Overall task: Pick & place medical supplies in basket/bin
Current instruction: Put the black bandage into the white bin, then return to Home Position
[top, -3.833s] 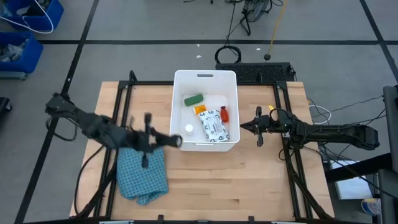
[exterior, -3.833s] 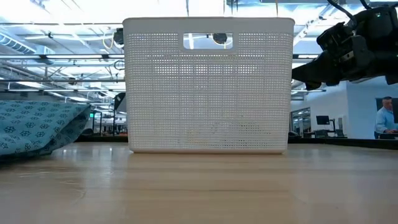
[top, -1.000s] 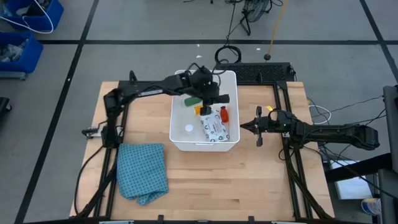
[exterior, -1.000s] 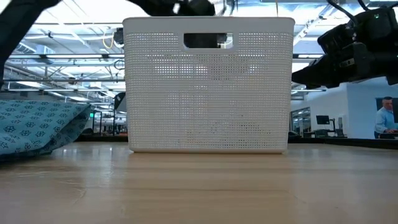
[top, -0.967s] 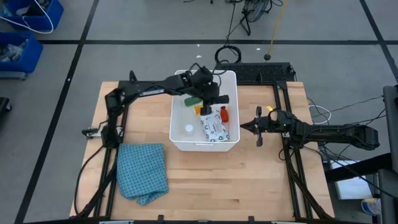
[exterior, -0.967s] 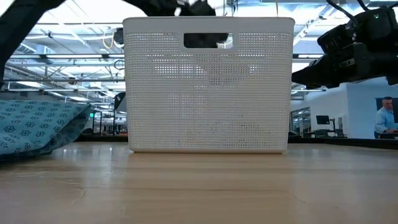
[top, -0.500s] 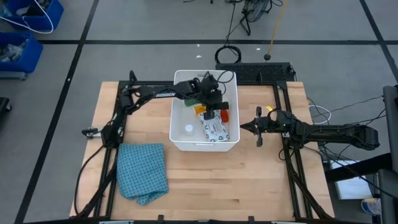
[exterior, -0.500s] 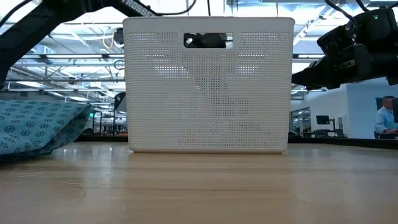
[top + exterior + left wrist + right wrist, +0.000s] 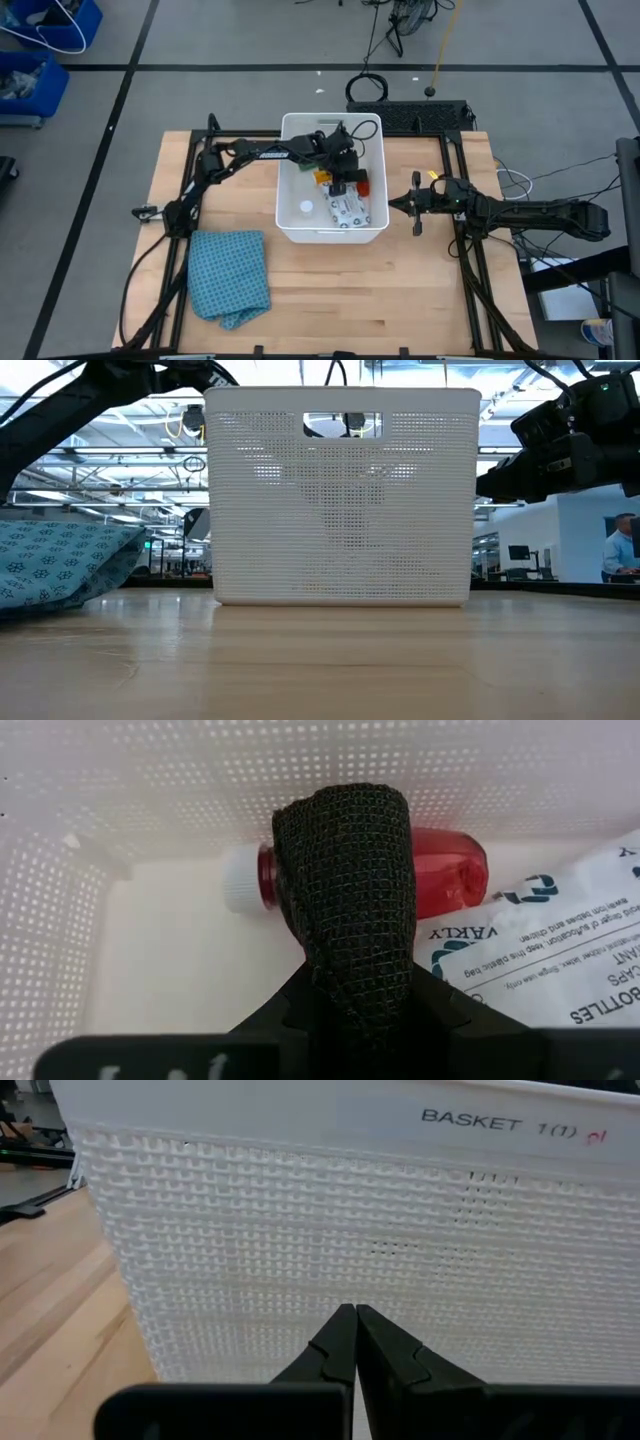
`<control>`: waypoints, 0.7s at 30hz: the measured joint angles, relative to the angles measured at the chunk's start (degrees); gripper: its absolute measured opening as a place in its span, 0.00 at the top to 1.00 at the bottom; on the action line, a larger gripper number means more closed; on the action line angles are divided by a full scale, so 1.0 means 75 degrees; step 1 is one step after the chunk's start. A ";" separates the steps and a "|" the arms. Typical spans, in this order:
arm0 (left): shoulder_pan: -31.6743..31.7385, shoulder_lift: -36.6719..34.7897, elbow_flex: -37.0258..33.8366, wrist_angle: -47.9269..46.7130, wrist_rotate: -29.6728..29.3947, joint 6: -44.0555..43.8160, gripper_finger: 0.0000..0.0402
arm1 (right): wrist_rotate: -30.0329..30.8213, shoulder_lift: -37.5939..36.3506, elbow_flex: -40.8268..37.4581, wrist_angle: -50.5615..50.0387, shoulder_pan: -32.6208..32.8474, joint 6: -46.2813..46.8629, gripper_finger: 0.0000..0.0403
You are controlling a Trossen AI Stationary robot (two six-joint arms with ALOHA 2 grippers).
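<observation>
Wooden table (image 9: 350, 280) carries one basket (image 9: 290, 205) and one cloth (image 9: 230, 275)

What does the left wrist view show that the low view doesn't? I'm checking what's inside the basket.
Only the left wrist view shows the left gripper holding a black roll above a red bottle and a white packet. Only the low view shows the blue cloth and the wooden table. Both show the white basket.

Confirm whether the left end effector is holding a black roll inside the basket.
Yes: the left end effector grips the black roll above the basket floor.
</observation>
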 joint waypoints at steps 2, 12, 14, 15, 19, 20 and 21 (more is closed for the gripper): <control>0.0008 0.0010 -0.0003 0.0001 0.0066 -0.0010 0.80 | 0.0000 0.0000 0.0000 0.0000 0.0000 0.0000 1.00; -0.0024 -0.0281 -0.0051 -0.0253 0.0102 -0.0193 0.65 | -0.0004 0.0000 0.0000 -0.0114 0.0000 0.0003 1.00; -0.0078 -0.0533 -0.0052 -0.0343 0.0101 -0.0094 0.57 | -0.0001 0.0000 0.0000 -0.0114 0.0000 0.0003 1.00; -0.0096 -0.0681 -0.0050 -0.0344 0.0106 -0.0070 0.53 | -0.0001 0.0000 0.0000 -0.0114 0.0000 0.0003 1.00; -0.0127 -0.1045 -0.0028 -0.0367 0.0018 -0.0058 0.36 | 0.0002 0.0000 0.0000 -0.0114 0.0000 0.0003 1.00; -0.0127 -0.1122 -0.0031 -0.0362 -0.0036 -0.0042 0.32 | 0.0002 0.0000 0.0000 -0.0114 0.0000 0.0018 1.00; -0.0128 -0.1229 -0.0041 -0.0388 -0.0076 0.0006 0.29 | 0.0002 0.0000 0.0000 -0.0114 0.0000 0.0033 1.00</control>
